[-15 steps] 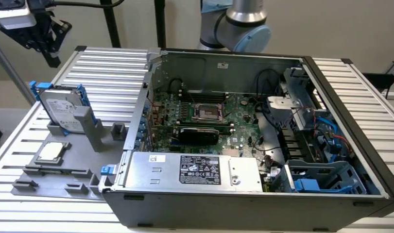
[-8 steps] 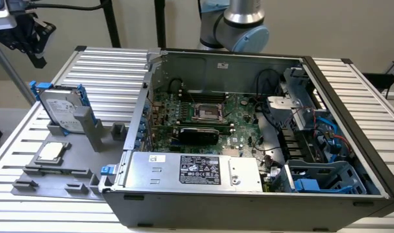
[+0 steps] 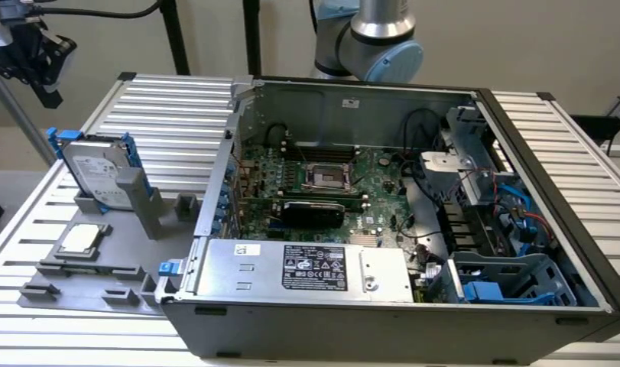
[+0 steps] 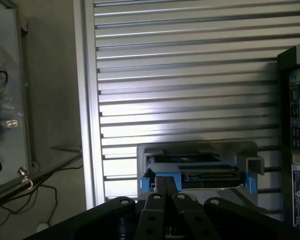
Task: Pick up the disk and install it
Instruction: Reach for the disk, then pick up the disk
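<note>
My gripper is clenched and empty, and the disk sits in its holder.
My gripper (image 4: 165,181) has its fingers pressed together with nothing between them, clear of the disk (image 3: 93,170). The disk stands on edge, blue rails showing, in a grey holder (image 3: 136,229) on the slatted table (image 3: 177,99). It is near the table's edge at the exterior view's left, beside the open computer case (image 3: 391,229).

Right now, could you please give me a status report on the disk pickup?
Gripper shut, empty, over the disk. Disk upright in grey stand, beside the case. Nothing seen between them.
</note>
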### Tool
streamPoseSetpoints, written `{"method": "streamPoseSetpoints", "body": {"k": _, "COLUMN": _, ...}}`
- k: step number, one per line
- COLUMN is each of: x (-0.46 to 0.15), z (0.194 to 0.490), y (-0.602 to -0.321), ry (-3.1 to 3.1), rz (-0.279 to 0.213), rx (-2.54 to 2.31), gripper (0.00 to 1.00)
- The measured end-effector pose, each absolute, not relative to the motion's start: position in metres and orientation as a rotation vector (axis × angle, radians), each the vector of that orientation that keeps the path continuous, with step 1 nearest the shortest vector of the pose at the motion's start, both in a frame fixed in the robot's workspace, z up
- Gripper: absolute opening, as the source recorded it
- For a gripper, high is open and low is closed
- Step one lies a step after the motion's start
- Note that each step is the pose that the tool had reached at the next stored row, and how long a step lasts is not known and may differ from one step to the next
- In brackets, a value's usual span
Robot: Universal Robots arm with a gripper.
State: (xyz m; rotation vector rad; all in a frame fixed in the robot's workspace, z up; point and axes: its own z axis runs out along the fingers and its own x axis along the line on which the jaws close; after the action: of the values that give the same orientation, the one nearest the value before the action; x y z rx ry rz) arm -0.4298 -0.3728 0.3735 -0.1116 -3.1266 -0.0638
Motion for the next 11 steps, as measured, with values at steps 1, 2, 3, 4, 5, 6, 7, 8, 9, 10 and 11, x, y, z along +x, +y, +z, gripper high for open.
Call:
{"method": "streamPoseSetpoints", "body": {"k": 1, "x": -0.4298, "z": 0.3735, "y": -0.3728, "ry": -3.127, "rz": -0.064, "rx": -0.112, "gripper": 0.11}}
{"method": "streamPoseSetpoints", "body": {"k": 2, "x": -0.4298, "z": 0.3735, "y": -0.3728, "ry": -3.127, "rz": -0.064, "rx": -0.112, "gripper": 0.11}}
{"method": "streamPoseSetpoints", "body": {"k": 3, "x": -0.4299, "z": 0.3735, "y": -0.3728, "ry": -3.127, "rz": -0.064, "rx": -0.112, "gripper": 0.11}}
{"method": "streamPoseSetpoints", "body": {"k": 4, "x": -0.4299, "z": 0.3735, "y": -0.3728, "ry": -3.127, "rz": -0.064, "rx": -0.112, "gripper": 0.11}}
{"method": "streamPoseSetpoints", "body": {"k": 5, "x": -0.4298, "z": 0.3735, "y": -0.3728, "ry": -3.127, "rz": -0.064, "rx": -0.112, "gripper": 0.11}}
{"method": "streamPoseSetpoints", "body": {"k": 6, "x": -0.4299, "z": 0.3735, "y": -0.3728, "ry": -3.127, "rz": -0.064, "rx": -0.112, "gripper": 0.11}}
{"method": "streamPoseSetpoints", "body": {"k": 7, "x": -0.4299, "z": 0.3735, "y": -0.3728, "ry": -3.127, "rz": -0.064, "rx": -0.112, "gripper": 0.11}}
{"method": "streamPoseSetpoints", "body": {"k": 8, "x": -0.4298, "z": 0.3735, "y": -0.3728, "ry": -3.127, "rz": -0.064, "rx": -0.112, "gripper": 0.11}}
{"method": "streamPoseSetpoints", "body": {"k": 9, "x": -0.4298, "z": 0.3735, "y": -0.3728, "ry": -3.127, "rz": -0.064, "rx": -0.112, "gripper": 0.11}}
{"method": "streamPoseSetpoints", "body": {"k": 10, "x": -0.4298, "z": 0.3735, "y": -0.3728, "ry": -3.127, "rz": -0.064, "rx": -0.112, "gripper": 0.11}}
{"method": "streamPoseSetpoints", "body": {"k": 11, "x": -0.4298, "z": 0.3735, "y": -0.3728, "ry": -3.127, "rz": -0.064, "rx": -0.112, "gripper": 0.11}}
